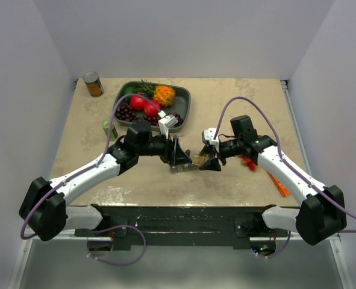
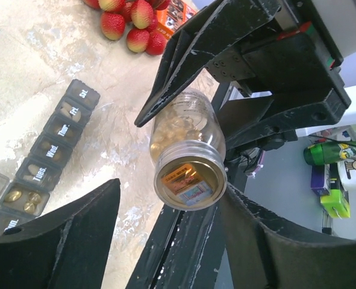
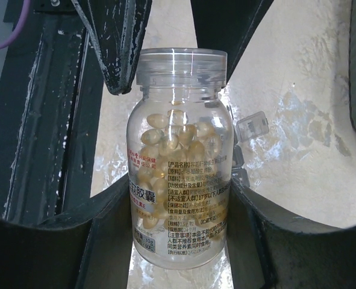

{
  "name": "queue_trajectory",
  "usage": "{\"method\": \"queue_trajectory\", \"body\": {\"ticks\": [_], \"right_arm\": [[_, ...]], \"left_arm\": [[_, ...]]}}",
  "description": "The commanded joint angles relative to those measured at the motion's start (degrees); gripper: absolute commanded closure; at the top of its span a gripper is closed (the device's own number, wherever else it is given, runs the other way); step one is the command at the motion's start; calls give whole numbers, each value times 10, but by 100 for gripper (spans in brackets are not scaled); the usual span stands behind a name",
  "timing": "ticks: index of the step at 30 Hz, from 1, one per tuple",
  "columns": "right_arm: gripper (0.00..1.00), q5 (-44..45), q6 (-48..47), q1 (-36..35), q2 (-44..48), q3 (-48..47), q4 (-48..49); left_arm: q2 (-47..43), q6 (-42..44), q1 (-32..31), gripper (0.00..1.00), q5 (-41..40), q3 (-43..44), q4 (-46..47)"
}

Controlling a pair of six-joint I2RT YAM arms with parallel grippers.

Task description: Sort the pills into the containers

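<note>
Left wrist view: bottle cap (image 2: 188,180) between parted left fingers (image 2: 57,241), clear of one.

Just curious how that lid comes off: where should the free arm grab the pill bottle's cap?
Grip the cap by its round side wall, straight on from the lid end. The right gripper clamps the pill bottle by its body, so the cap juts free and the open left gripper straddles it.

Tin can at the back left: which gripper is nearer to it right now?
Left. The left gripper is mid-table, nearer the bases and right of the tin can; the right gripper sits farther right, holding the pill bottle.
</note>
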State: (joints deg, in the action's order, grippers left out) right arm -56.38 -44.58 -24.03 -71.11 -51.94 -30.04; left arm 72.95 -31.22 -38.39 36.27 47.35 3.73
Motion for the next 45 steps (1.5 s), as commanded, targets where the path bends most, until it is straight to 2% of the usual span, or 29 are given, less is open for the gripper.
{"method": "queue_trajectory", "body": {"ticks": [1, 9, 11, 18, 23, 36, 40, 45], "right_arm": [[100, -65, 4, -4, 12, -14, 34], [100, -65, 2, -2, 17, -14, 34], [100, -65, 2, -1, 16, -14, 33], [100, -57, -6, 1, 17, -15, 29], [100, -38, -17, 5, 18, -15, 24], [100, -7, -21, 5, 19, -9, 31], [100, -6, -21, 6, 17, -8, 32], [100, -3, -19, 5, 17, -9, 33]], "left_arm": [[-18, 27, 2, 28, -37, 17, -29], [-82, 45, 15, 7, -35, 1, -36], [-109, 49, 24, 4, -33, -12, -62], [-206, 53, 58, 1, -65, -36, -118], [-265, -12, 72, 1, -163, -45, -112], [-164, -249, 74, 2, -165, 1, -47], [-139, -262, 52, 2, -204, 44, -97], [-97, -263, 18, 4, -223, 75, -114]]}}
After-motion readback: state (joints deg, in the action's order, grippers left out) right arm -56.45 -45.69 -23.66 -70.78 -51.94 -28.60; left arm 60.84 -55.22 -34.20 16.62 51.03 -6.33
